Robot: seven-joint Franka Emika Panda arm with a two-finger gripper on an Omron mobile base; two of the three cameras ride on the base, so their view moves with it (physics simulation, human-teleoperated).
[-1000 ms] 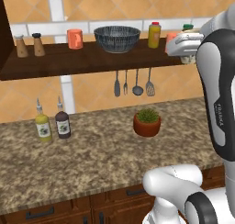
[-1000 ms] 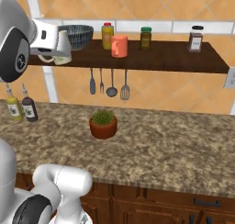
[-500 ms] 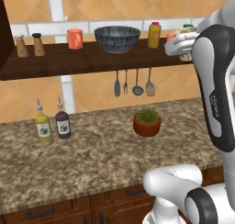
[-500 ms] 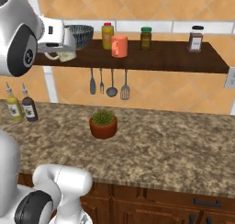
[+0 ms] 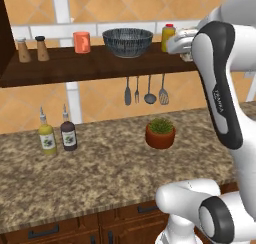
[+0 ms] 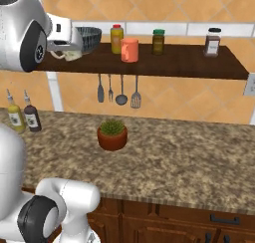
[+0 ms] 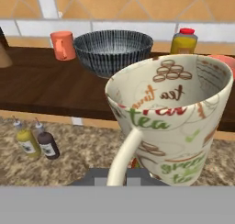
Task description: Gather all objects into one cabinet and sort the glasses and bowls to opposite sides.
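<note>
My gripper (image 6: 67,47) is shut on a pale beige cup (image 7: 174,126) printed with tea words, and its fingertips are hidden behind the cup. It holds the cup (image 6: 69,54) at shelf height, at the front edge of the dark wooden cabinet (image 6: 189,62), just right of the dark grey ribbed bowl (image 7: 112,51). The bowl (image 5: 127,42) stands mid-shelf. One coral-orange cup (image 5: 81,42) sits left of it. Another coral cup (image 6: 129,50) stands to the right, by the yellow jar.
On the shelf are two brown shakers (image 5: 30,49), a yellow jar (image 6: 117,39), a green-lidded jar (image 6: 158,42) and a dark jar (image 6: 212,42). Utensils (image 5: 145,90) hang beneath it. A potted plant (image 5: 160,133) and two bottles (image 5: 57,135) stand on the granite counter (image 5: 100,173).
The hand has carried the beige cup closer to the shelf and toward the bowl, rising slightly. Nothing on the shelf has moved.
</note>
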